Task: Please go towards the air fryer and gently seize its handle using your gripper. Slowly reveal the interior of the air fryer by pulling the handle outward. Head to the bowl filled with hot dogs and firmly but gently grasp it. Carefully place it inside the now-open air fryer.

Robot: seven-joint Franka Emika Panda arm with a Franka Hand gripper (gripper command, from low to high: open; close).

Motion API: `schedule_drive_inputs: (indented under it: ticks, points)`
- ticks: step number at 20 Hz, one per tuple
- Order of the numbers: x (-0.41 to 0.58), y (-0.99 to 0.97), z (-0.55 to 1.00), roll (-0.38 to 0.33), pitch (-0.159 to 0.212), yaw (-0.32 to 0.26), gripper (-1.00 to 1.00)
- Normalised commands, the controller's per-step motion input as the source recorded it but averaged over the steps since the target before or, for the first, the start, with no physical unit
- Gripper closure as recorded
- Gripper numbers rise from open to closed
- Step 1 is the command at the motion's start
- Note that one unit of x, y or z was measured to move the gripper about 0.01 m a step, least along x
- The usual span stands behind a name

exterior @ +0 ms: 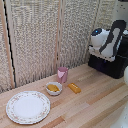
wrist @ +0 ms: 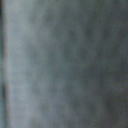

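While the white and dark grey arm hides the boxy matte-black air fryer [exterior: 114, 65], gripper state unclear, approach its handle slowly and squarely.

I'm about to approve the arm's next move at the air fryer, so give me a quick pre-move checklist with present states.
1. Air fryer in view: ok, at the exterior view's right, partly hidden by the arm.
2. Handle visible: cannot tell, the arm covers the front.
3. Drawer open: cannot tell.
4. Jaws state: cannot tell; the wrist view is a grey blur.
5. Bowl upright with hot dogs inside: ok, beside the plate and pink cup.
6. Bowl untouched: ok.
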Motion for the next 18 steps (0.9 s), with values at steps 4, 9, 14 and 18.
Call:
schedule_drive_inputs:
  ticks: [4, 9, 14, 18]
  points:
    - [0.080, 0.85, 0.51, 0.006, 0.134, 0.030, 1.00]
    - [0.000, 0.71, 0.66, 0.121, 0.024, -0.013, 1.00]
    - [0.037, 0.72, 0.61, 0.140, 0.040, -0.017, 1.00]
    - [0.026, 0.78, 0.67, 0.110, 0.023, -0.003, 1.00]
